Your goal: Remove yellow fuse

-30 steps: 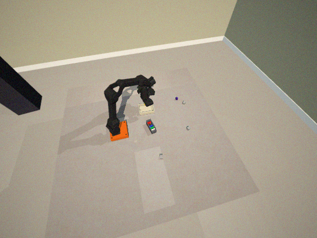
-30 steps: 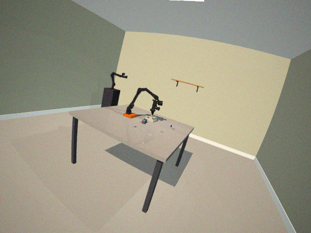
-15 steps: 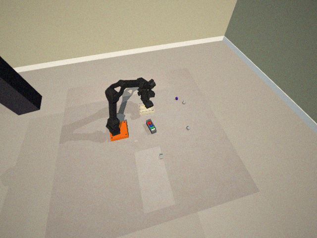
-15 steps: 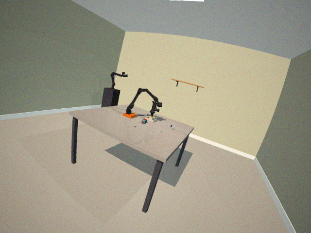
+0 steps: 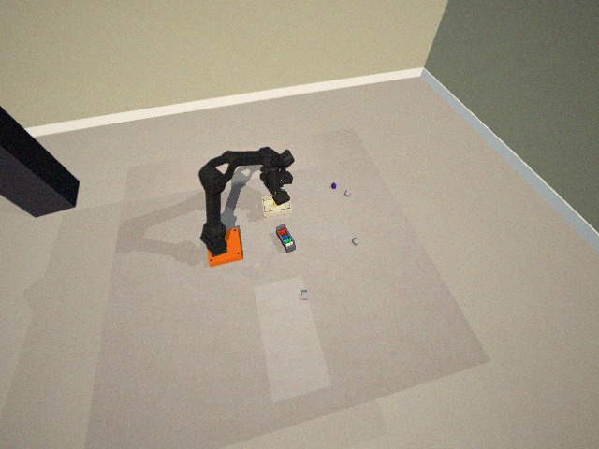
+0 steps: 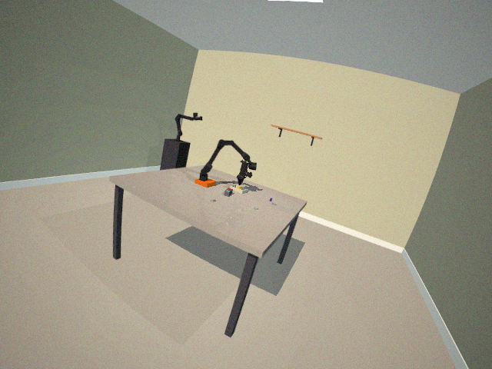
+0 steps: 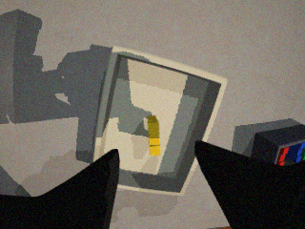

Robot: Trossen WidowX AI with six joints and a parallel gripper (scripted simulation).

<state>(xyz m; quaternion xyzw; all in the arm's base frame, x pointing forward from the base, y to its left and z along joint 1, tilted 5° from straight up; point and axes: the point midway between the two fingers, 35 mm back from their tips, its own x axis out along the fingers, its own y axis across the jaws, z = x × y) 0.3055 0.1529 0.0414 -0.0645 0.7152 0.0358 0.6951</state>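
Grey table top (image 6: 167, 191) in a beige-and-green room | we see the yellow fuse (image 7: 152, 135) lying in the tray (image 7: 210, 105) | gripper (image 7: 155, 181) spread apart, holding nothing

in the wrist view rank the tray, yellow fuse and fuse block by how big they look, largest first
1. Tray, by far the widest thing in this view.
2. Fuse block, though the frame edge and a finger cut it off, so its full size is unsure.
3. Yellow fuse, a small piece lying inside the tray, clear of the open gripper.
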